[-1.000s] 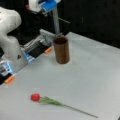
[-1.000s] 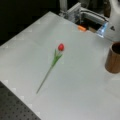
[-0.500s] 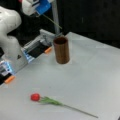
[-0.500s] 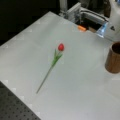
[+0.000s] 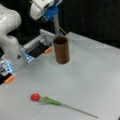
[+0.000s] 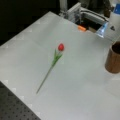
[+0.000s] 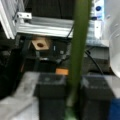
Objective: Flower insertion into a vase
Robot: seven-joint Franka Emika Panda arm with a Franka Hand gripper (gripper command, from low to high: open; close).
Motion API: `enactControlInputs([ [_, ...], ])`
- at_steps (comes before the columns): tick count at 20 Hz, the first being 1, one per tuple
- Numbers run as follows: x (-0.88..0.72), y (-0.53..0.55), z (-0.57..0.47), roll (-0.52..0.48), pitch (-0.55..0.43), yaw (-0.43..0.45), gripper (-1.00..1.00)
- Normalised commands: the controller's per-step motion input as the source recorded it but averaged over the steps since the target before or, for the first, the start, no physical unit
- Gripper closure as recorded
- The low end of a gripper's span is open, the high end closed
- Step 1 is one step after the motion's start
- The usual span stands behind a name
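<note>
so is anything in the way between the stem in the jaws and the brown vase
Nothing visible. The white and blue gripper holds a green stem close above the open top of the dark brown wooden cylinder vase. The red tulip lies on the grey table, well apart.

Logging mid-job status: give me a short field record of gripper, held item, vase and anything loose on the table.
gripper: shut on a green stem, high above the vase at a front view's top
held stem: hangs over the vase's mouth; whether its tip is inside cannot be told
vase: upright on the table, brown, apart from the tulip
red tulip: lying flat on the table, untouched, in both front views
</note>
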Motion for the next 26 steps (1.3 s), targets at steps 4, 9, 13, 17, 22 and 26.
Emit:
enactControlInputs([
  [4,0.11,0.10,0.11,-0.215,0.199,0.061,1.00],
  [9,0.06,0.08,0.10,-0.221,0.124,0.049,1.00],
  [13,0.06,0.07,0.09,-0.221,0.112,0.046,1.00],
  [17,0.07,0.07,0.09,-0.220,0.111,0.045,1.00],
  [22,0.07,0.07,0.09,-0.220,0.111,0.045,1.00],
  [26,0.07,0.07,0.09,-0.220,0.111,0.045,1.00],
])
